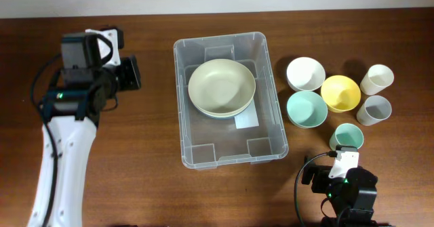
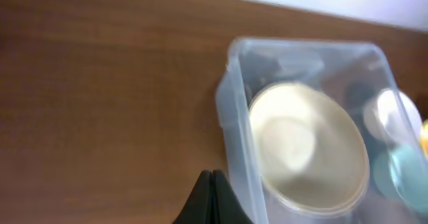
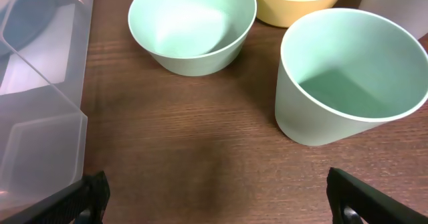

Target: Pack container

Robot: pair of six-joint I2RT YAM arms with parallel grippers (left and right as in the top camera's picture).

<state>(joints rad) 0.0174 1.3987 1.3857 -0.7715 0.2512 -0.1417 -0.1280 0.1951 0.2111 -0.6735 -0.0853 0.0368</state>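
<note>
The clear plastic container (image 1: 279,129) stands mid-table with a white label on its base. Inside it a cream bowl (image 1: 222,86) sits stacked on a pale blue one. My left gripper (image 1: 129,73) is shut and empty, over the table left of the container. In the left wrist view its tips (image 2: 211,177) are just beside the container's wall (image 2: 231,127), with the cream bowl (image 2: 307,147) beyond. My right gripper (image 1: 337,160) is open and empty at the front right. In the right wrist view its jaws (image 3: 217,197) face a mint cup (image 3: 351,73) and a mint bowl (image 3: 192,25).
Right of the container stand a white bowl (image 1: 305,73), a yellow bowl (image 1: 340,93), a mint bowl (image 1: 306,109), a cream cup (image 1: 377,79), a grey cup (image 1: 374,110) and a mint cup (image 1: 347,137). The container's corner (image 3: 40,110) is left of the right gripper.
</note>
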